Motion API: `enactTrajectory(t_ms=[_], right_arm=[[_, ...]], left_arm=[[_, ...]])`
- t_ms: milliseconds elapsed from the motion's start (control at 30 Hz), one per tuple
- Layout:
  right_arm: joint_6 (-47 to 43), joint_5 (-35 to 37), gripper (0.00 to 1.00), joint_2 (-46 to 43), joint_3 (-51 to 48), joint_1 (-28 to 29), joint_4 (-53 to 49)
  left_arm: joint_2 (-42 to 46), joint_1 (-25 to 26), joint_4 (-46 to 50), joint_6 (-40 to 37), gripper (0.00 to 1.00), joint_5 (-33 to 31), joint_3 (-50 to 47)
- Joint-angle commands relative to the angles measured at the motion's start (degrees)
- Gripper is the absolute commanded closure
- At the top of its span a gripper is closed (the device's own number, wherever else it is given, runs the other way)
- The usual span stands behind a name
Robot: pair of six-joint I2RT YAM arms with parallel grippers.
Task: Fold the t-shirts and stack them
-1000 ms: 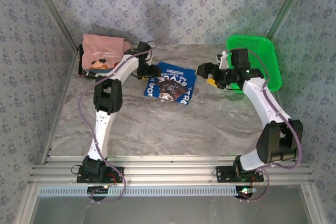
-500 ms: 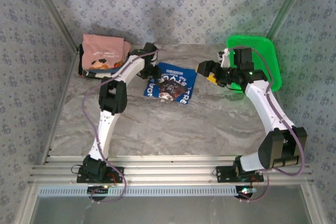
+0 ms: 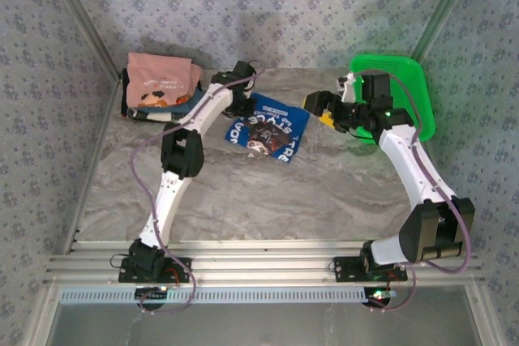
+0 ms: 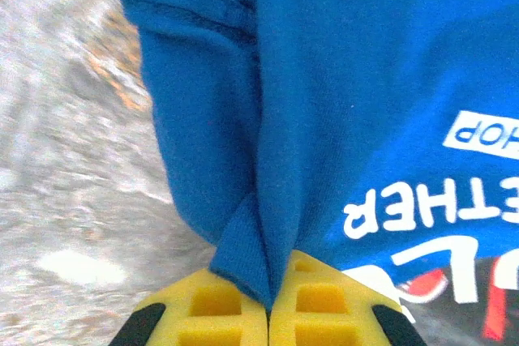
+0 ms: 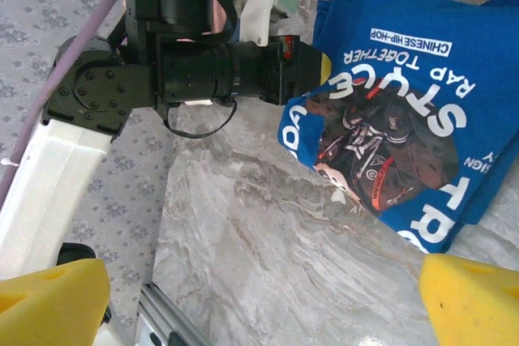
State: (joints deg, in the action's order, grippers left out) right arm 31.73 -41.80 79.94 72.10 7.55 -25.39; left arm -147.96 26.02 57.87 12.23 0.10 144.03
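1. The blue t-shirt (image 3: 266, 129) lies in the far middle part of the grey marble table (image 3: 268, 200). It is folded to a small packet, with the round print and the white letters facing up
2. The left gripper (image 3: 242, 109) is at the far left corner of this shirt. In the left wrist view its two yellow pads (image 4: 215, 318) are pressed together with a fold of the blue cloth pinched between them, so it is closed on the blue t-shirt
3. At the pinched place the cloth makes a narrow ridge that runs away from the pads. The hem of the shirt is bunched on the left side of this ridge
4. The right gripper (image 3: 321, 113) is high above the table to the right of the blue t-shirt and does not touch it. In the right wrist view its yellow fingertips (image 5: 49, 301) stand far apart with only the table between them, so it is open and holds nothing
5. The pink t-shirt (image 3: 160, 77) with white letters lies on top of a pile of darker shirts (image 3: 154, 107) at the far left corner of the table, near the left arm (image 3: 174, 151)
6. The green basket (image 3: 401, 79) is at the far right corner, just behind the right gripper, well apart from the pile
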Motion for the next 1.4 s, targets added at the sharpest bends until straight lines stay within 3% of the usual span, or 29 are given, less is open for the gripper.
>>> enactTrajectory(t_ms=[0,400,767,1000,1367], right_arm=[[1.9,-1.9,0.0,-2.1,-1.0,0.3,4.6],[3.3,-3.3,0.0,0.4,-0.1,0.5,6.2],[2.6,-3.5,0.0,0.8,0.1,0.6,5.3],[3.2,-3.7,0.0,1.8,0.5,0.7,5.7],[3.2,-4.1,0.0,3.1,0.7,0.9,5.4]], left_arm=[[7.9,-2.7,3.1,-5.5,1.0,-3.2,4.7],[15.2,-7.6,3.1,-9.7,1.0,6.5,8.7],[19.8,-10.1,4.9,-13.8,1.0,3.1,11.4],[21.3,-12.2,2.2,-13.5,1.0,7.3,13.1],[21.7,-17.3,-0.3,-13.0,1.0,8.5,17.0]])
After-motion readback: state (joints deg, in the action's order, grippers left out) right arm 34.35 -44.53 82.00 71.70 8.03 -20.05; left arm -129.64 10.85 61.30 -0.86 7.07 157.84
